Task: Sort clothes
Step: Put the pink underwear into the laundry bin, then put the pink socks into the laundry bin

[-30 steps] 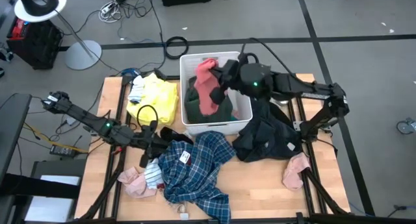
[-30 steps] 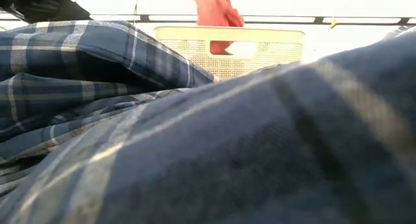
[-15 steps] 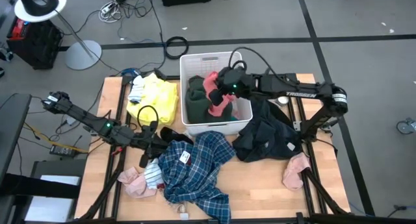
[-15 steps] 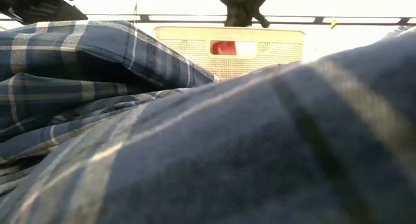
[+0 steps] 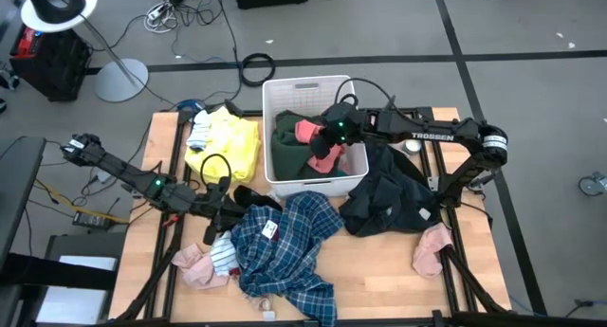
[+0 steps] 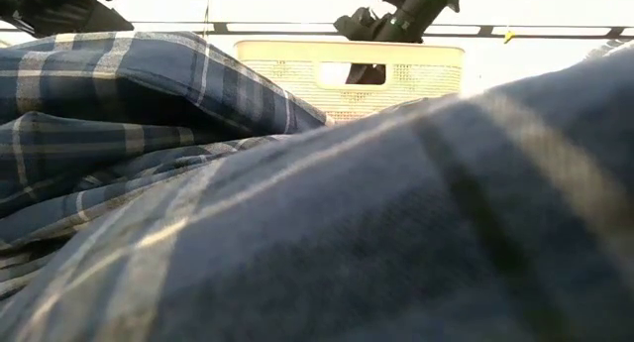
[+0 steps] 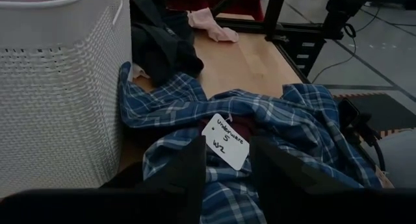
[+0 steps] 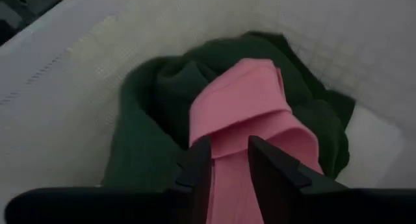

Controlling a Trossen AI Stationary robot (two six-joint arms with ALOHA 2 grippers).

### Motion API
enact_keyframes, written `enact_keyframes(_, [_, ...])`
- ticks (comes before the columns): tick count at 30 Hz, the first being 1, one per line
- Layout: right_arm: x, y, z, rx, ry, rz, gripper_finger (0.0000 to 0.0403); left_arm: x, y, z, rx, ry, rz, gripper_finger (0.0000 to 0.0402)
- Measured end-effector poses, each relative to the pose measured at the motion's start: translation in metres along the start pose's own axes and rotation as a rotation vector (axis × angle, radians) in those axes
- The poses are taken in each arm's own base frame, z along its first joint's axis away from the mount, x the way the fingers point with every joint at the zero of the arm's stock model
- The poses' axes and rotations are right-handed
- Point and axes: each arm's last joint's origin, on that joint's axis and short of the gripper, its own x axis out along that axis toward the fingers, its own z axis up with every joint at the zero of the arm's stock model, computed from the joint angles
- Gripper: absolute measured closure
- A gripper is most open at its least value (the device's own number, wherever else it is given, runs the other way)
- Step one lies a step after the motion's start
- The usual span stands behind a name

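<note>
Sorting looks barely begun. In the high view's upper centre, the right gripper releases the pink garment over a dark green piece inside the white basket. The left gripper, jaws slightly parted and empty, hovers lower left over the blue plaid shirt; yellow and black garments lie unsorted.

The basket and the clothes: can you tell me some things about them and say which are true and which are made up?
1. The right gripper is down in the basket. True.
2. A pink garment lies on a dark green one in the basket. True.
3. The plaid shirt is inside the basket. False: it lies on the table in front of the basket.
4. A white tag sits on the plaid shirt. True.
5. The yellow garment is on the right arm's side of the basket. False: it lies on the left arm's side.
6. The left gripper is lifting a black garment. False: it sits over the plaid shirt.
</note>
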Motion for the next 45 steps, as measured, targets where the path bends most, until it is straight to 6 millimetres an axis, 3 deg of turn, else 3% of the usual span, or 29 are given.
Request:
enact_keyframes(6, [-0.041, 0.004, 0.017, -0.023, -0.051, 0.034, 0.03, 0.0, 0.0, 0.0, -0.003, 0.001, 0.0, 0.0277])
enact_keyframes(11, [-0.092, 0.006, 0.011, -0.023, -0.054, 0.06, 0.0304, 0.0, 0.0, 0.0, -0.003, 0.001, 0.0, 0.0277])
enact_keyframes(17, [-0.147, 0.02, -0.023, 0.047, 0.003, 0.017, 0.031, 0.0, 0.0, 0.0, -0.003, 0.001, 0.001, 0.0277])
enact_keyframes(24, [-0.188, 0.054, -0.08, 0.073, 0.037, -0.028, 0.0318, 0.0, 0.0, 0.0, -0.023, 0.0, 0.0, 0.0277])
enact_keyframes(32, [-0.211, 0.081, -0.147, 0.118, 0.152, -0.102, 0.0321, 0.0, 0.0, 0.001, -0.029, -0.01, -0.002, 0.0277])
enact_keyframes(37, [-0.218, 0.087, -0.183, 0.167, 0.428, -0.232, 0.0322, 0.0, -0.001, 0.002, -0.032, -0.025, -0.006, 0.0277])
enact_keyframes(40, [-0.221, 0.092, -0.199, 0.177, 0.585, -0.305, 0.0323, 0.0, -0.001, 0.003, -0.032, -0.027, -0.007, 0.0277])
enact_keyframes(45, [-0.224, 0.1, -0.219, 0.117, 0.703, -0.346, 0.0323, 0.0, -0.001, 0.003, -0.033, -0.031, -0.008, 0.0277])
